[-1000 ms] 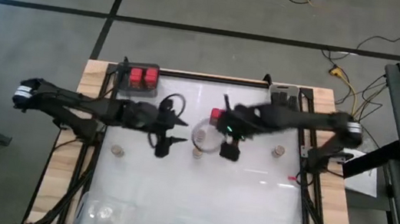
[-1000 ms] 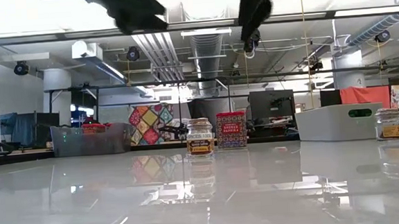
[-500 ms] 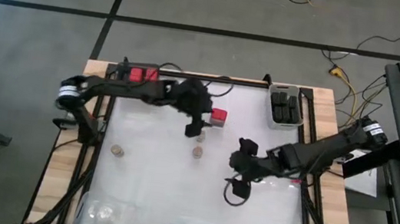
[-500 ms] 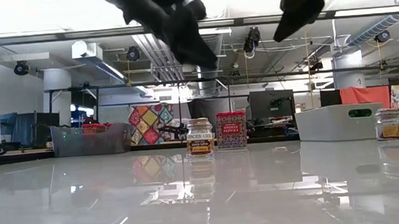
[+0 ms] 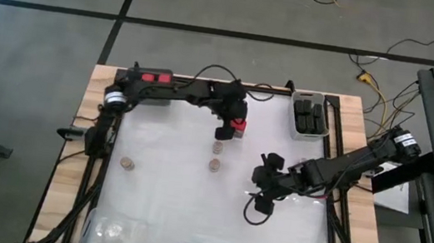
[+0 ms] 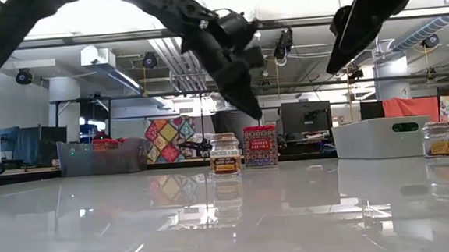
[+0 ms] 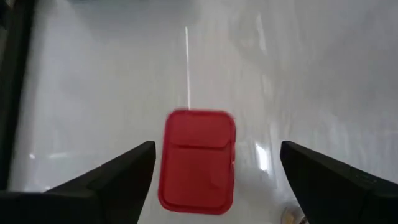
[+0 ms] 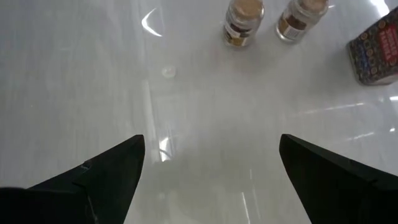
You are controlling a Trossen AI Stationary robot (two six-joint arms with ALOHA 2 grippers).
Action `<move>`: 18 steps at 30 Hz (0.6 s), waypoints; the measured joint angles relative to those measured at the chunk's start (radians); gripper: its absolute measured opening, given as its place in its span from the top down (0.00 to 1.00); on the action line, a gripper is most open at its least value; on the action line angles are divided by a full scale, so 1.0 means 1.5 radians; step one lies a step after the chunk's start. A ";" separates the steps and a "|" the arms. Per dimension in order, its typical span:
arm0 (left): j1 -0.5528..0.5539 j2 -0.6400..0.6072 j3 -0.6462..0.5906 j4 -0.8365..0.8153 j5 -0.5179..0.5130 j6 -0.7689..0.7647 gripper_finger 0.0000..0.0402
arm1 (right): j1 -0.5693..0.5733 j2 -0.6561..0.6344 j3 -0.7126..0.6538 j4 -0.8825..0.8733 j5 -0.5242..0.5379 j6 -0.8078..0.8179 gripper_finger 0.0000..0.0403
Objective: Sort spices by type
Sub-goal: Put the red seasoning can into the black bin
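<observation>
Red spice box sits below my spread left fingers; grey bin, upper right, holds black boxes; my right gripper gapes over bare white table.

My left gripper is above the red tin with clear room either side. Two jars stand just in front of it; open worktop lies under my right gripper.

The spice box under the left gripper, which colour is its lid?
Red; the spice box shows best in the left wrist view.
</observation>
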 joint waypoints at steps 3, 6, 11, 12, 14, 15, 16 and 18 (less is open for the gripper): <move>0.005 0.031 0.031 -0.021 0.000 0.002 0.18 | 0.001 -0.004 -0.004 -0.001 0.000 0.009 0.10; 0.008 0.046 0.046 -0.020 0.000 0.013 0.18 | 0.001 -0.004 -0.006 -0.002 0.000 0.010 0.10; 0.006 0.060 0.041 -0.024 0.000 0.027 0.19 | 0.002 -0.004 -0.005 -0.003 -0.002 0.015 0.10; 0.006 0.060 0.038 -0.023 0.000 0.027 0.19 | 0.001 -0.004 -0.005 -0.002 -0.003 0.016 0.10; 0.007 0.060 0.032 -0.021 0.000 0.027 0.19 | 0.001 -0.005 -0.005 -0.002 -0.003 0.016 0.10; 0.008 0.060 0.029 -0.018 0.000 0.027 0.19 | 0.001 -0.005 -0.005 -0.002 -0.002 0.016 0.10; 0.008 0.060 0.027 -0.015 0.000 0.027 0.19 | 0.001 -0.005 -0.005 -0.002 -0.003 0.015 0.10; 0.008 0.060 0.021 0.000 -0.001 0.026 0.19 | 0.001 -0.005 -0.005 -0.002 -0.002 0.015 0.10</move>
